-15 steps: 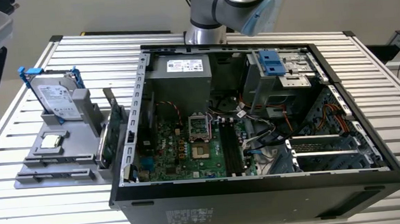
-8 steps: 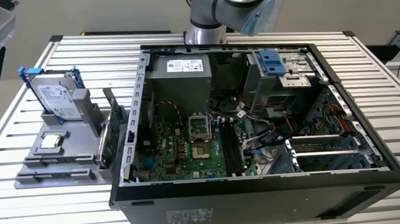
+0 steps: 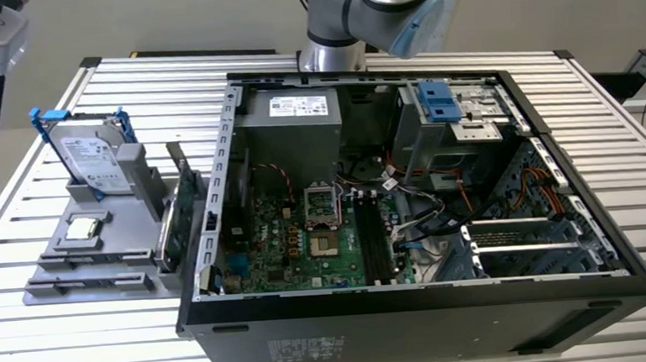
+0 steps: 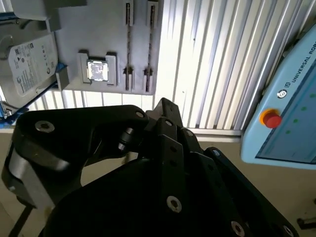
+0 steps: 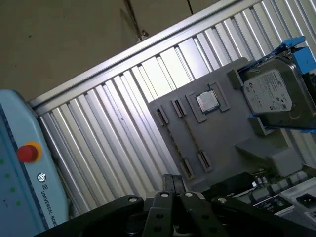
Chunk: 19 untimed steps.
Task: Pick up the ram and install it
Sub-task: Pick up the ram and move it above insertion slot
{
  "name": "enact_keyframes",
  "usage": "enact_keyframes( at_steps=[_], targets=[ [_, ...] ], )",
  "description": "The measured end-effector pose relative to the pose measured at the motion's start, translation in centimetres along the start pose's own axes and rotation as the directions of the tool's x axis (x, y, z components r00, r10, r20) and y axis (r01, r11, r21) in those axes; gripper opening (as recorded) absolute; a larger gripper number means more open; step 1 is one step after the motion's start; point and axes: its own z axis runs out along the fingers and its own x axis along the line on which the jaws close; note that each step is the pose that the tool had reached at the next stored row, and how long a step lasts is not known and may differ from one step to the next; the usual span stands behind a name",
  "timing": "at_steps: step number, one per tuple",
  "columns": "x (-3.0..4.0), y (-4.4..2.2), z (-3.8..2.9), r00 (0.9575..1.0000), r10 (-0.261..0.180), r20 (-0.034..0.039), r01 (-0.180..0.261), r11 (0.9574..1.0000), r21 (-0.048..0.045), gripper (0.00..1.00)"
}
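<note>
In both wrist views my gripper hangs high above the slatted table, its black fingers drawn together to a point with nothing seen between them. Below it lies the grey parts holder. Two narrow slots in the holder each show a thin dark line; I cannot tell whether that is the ram on edge. In the exterior view the open computer case lies to the right of the holder, with dark memory slots on its motherboard. The arm rises at the back.
A silver hard drive in a blue frame and a processor sit on the holder. A green expansion card stands between holder and case. A blue pendant with a red button lies beside the table.
</note>
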Motion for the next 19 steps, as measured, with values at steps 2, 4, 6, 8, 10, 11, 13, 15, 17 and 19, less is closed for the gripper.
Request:
enact_keyframes(
  at_steps=[2,4,6,8,10,11,13,15,17,19],
  targets=[
    [0.00,0.00,0.00,0.9997,-0.022,-0.0012,0.022,0.9997,0.0010,0.00],
    [0.00,0.00,0.00,0.9990,-0.046,-0.0024,0.046,0.9990,0.0020,0.00],
    [0.00,0.00,0.00,0.9976,-0.069,-0.0037,0.069,0.9976,0.0030,0.00],
    [0.00,0.00,0.00,0.9957,-0.093,-0.0051,0.093,0.9957,0.0040,0.00],
    [0.00,0.00,0.00,0.9933,-0.116,-0.0064,0.116,0.9933,0.0050,0.00],
    [0.00,0.00,0.00,0.9918,-0.127,-0.0070,0.127,0.9918,0.0054,0.00],
    [0.00,0.00,0.00,0.9886,-0.150,-0.0081,0.150,0.9886,0.0062,0.00],
    [0.00,0.00,0.00,0.9844,-0.176,-0.0091,0.176,0.9844,0.0070,0.00],
    [0.00,0.00,0.00,0.9792,-0.203,-0.0100,0.203,0.9792,0.0078,0.00],
    [0.00,0.00,0.00,0.9725,-0.232,-0.0110,0.233,0.9725,0.0086,0.00]
  ],
)
